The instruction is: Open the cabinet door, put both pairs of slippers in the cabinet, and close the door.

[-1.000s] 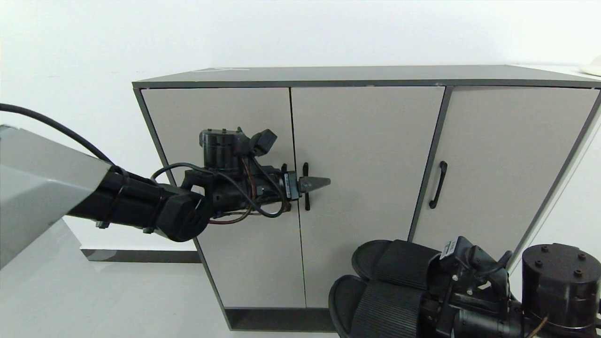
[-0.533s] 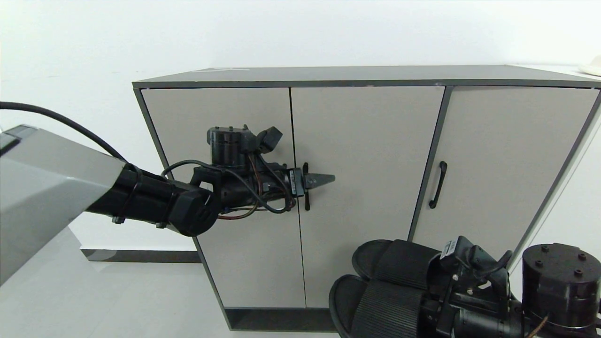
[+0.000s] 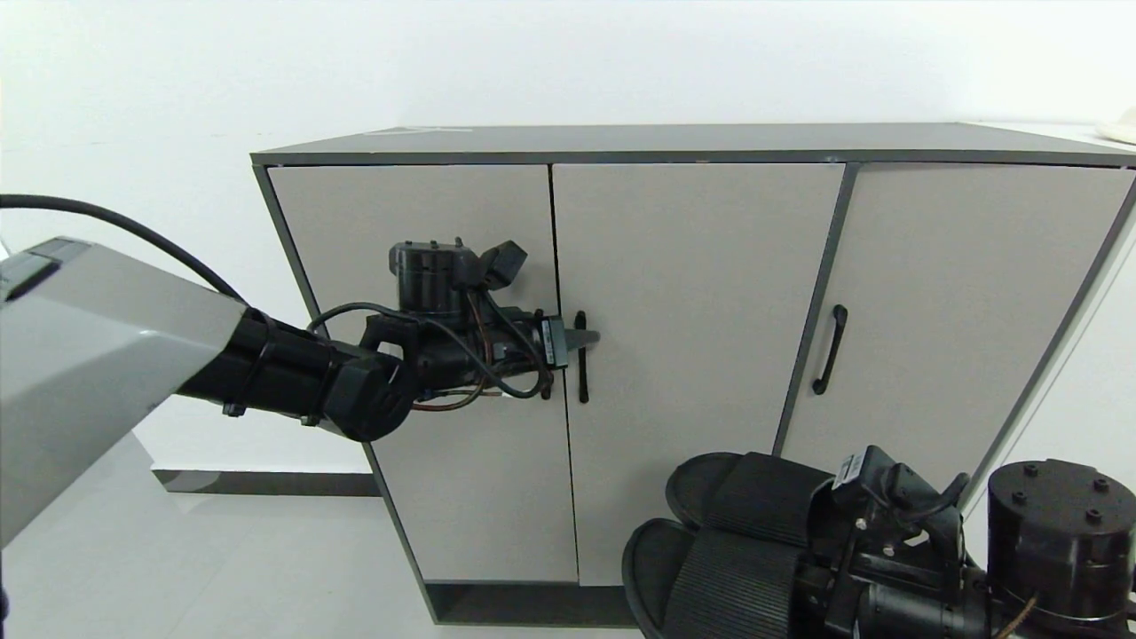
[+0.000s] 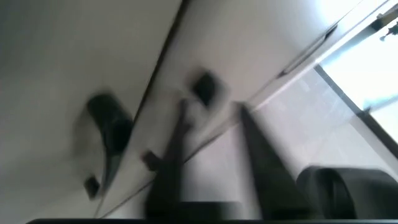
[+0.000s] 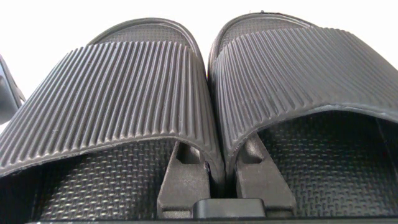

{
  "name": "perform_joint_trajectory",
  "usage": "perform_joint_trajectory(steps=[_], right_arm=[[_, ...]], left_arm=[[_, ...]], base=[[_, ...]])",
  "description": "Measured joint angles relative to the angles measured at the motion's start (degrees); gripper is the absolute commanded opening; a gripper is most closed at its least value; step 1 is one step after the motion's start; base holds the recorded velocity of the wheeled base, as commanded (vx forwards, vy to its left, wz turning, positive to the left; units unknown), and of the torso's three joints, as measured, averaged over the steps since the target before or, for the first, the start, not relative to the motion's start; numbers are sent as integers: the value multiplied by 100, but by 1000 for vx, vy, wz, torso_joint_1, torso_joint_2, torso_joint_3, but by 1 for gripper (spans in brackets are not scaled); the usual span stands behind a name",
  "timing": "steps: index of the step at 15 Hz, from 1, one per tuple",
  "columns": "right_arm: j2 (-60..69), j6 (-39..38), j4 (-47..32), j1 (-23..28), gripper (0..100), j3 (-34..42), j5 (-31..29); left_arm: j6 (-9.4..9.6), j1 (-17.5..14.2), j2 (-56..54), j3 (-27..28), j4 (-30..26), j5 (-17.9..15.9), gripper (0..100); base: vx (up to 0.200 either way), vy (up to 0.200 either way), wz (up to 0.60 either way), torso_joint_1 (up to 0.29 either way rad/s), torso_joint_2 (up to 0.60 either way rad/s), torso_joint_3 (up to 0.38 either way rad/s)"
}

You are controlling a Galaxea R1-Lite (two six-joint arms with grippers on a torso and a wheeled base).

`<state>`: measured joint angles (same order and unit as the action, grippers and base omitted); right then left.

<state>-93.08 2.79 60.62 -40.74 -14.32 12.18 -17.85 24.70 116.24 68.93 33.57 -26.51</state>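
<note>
Close the left claw [image 3: 586, 338], now spread at the door handle [image 3: 581, 373], firmly on it; pull in an arc (straight tugs slip). Keep the slippers [image 3: 745, 532], pinched in the right claw [image 5: 221, 180] at five o'clock from the handle, clear.

The floor [image 3: 222, 568] is pale grey and glossy, and the cabinet [image 3: 692, 293] stands directly on it, backed against a white wall [image 3: 568, 62]. The cabinet has a dark grey frame and top, three light grey door fronts and a recessed dark plinth at its foot. Left of the cabinet a dark skirting strip [image 3: 266, 484] runs along the wall's base. A pale object [image 3: 1120, 131] lies on the cabinet's top at its right end
</note>
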Motion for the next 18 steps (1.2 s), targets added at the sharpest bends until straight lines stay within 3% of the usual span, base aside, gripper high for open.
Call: perform_joint_trajectory(steps=[3, 5, 8, 12, 14, 16, 18], right_arm=[[0, 134, 41, 0, 0, 99, 68], [2, 319, 369, 0, 0, 315, 433], [7, 328, 1042, 26, 0, 686, 1251], [16, 456, 1560, 233, 0, 1198, 2310], [20, 523, 1601, 249, 0, 1348, 2452], [20, 536, 1602, 254, 0, 1403, 2515], [20, 599, 1602, 254, 0, 1423, 2512]], left_arm=[[9, 55, -94, -272, 77, -33, 0], [23, 138, -288, -757, 219, -72, 0], [22, 211, -739, -1852, 674, -82, 0], [-2, 63, -1759, -3401, 1347, -46, 0], [-40, -224, -2093, -3461, 1463, -37, 0], [-84, -456, -2041, -3021, 1556, 79, 0], [-62, -605, -1770, -2577, 1593, 400, 0]], base=[[0, 0, 0, 0, 0, 0], [0, 0, 0, 0, 0, 0], [0, 0, 0, 0, 0, 0], [0, 0, 0, 0, 0, 0], [0, 0, 0, 0, 0, 0], [0, 0, 0, 0, 0, 0], [0, 0, 0, 0, 0, 0]])
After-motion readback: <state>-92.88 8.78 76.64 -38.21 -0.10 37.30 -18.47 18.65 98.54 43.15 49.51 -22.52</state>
